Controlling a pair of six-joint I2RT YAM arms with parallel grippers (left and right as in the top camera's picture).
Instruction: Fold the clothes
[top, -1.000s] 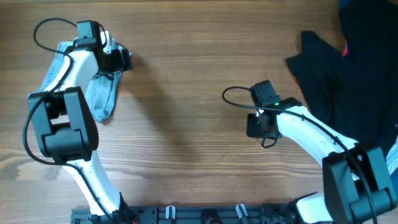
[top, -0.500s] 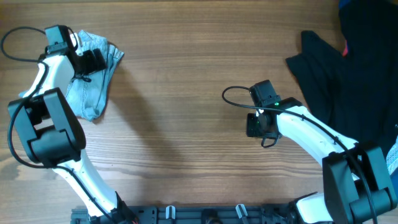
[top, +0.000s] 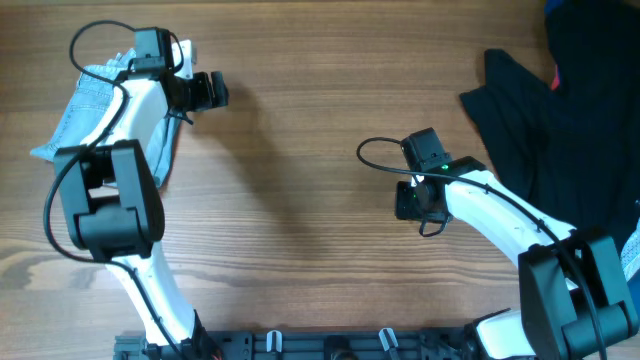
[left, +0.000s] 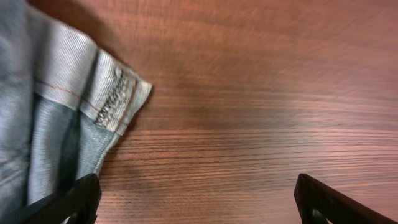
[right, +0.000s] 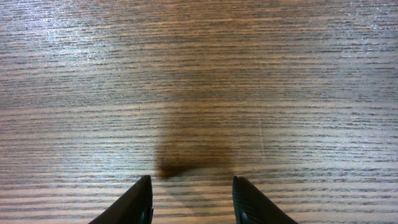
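Both the left gripper (left: 198, 190) and right gripper (right: 191, 190) have jaws spread and empty, and the left's off the denim (left: 56, 118) over bare desk (left: 267, 93), so it'd likely pinch air.

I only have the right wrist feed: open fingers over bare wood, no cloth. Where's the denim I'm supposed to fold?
Observer: The denim garment lies at the left end of the table, partly under the left arm.
Operator: Is the left gripper holding it?
Observer: No. The left gripper is open over bare wood, just right of the denim.
Operator: Anything close to my right gripper?
Observer: Nothing touches the right gripper. A black garment lies apart from it at the right end.
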